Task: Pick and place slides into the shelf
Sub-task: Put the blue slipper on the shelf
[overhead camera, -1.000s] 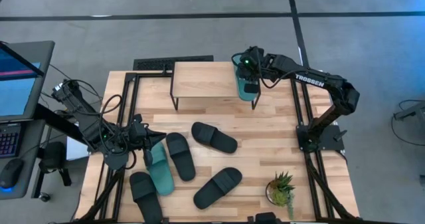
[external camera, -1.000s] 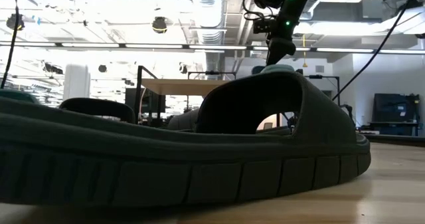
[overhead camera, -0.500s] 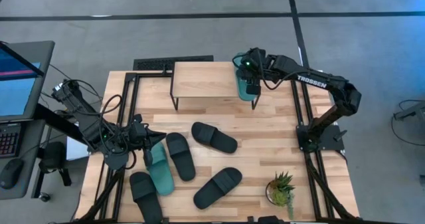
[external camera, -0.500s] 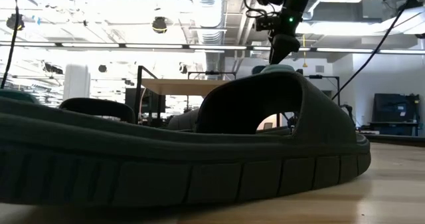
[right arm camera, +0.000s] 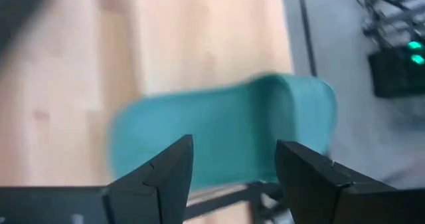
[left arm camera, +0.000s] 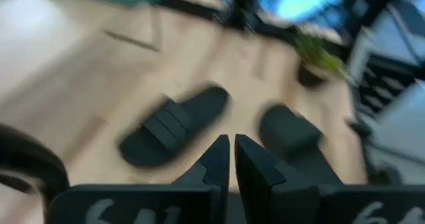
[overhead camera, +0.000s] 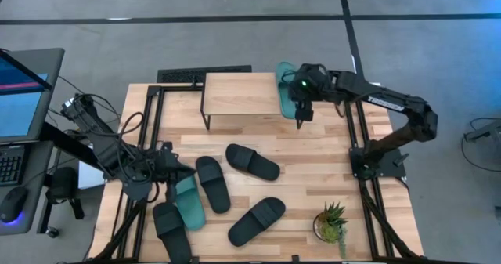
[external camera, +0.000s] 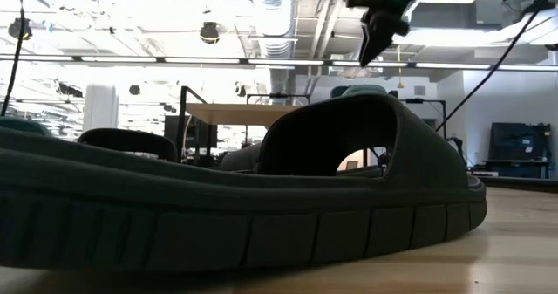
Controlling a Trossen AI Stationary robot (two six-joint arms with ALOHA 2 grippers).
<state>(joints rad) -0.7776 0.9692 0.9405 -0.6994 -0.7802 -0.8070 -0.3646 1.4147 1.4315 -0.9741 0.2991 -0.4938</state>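
A teal slide (overhead camera: 285, 86) lies on the right end of the shelf (overhead camera: 239, 95), its outer side partly past the shelf's edge. My right gripper (overhead camera: 299, 98) hovers open above it and a little to its right, touching nothing; its wrist view shows the slide (right arm camera: 226, 131) beyond the spread fingers (right arm camera: 232, 161). My left gripper (overhead camera: 184, 170) is shut and empty at the table's left, high above a second teal slide (overhead camera: 189, 205) lying on the table. Several black slides (overhead camera: 252, 161) lie on the tabletop around it.
Black slides lie at the table's middle (overhead camera: 212, 183), near middle (overhead camera: 257, 221) and near left (overhead camera: 171, 229); one (external camera: 261, 189) fills the low view's foreground. A potted plant (overhead camera: 332, 222) stands at the near right. The shelf's top board left of the teal slide is bare.
My right gripper has let go of the teal slide, risen clear of it and moved a little toward the table's near edge. The slide stays on the shelf's right end. My left gripper has turned a little at the wrist without leaving its place.
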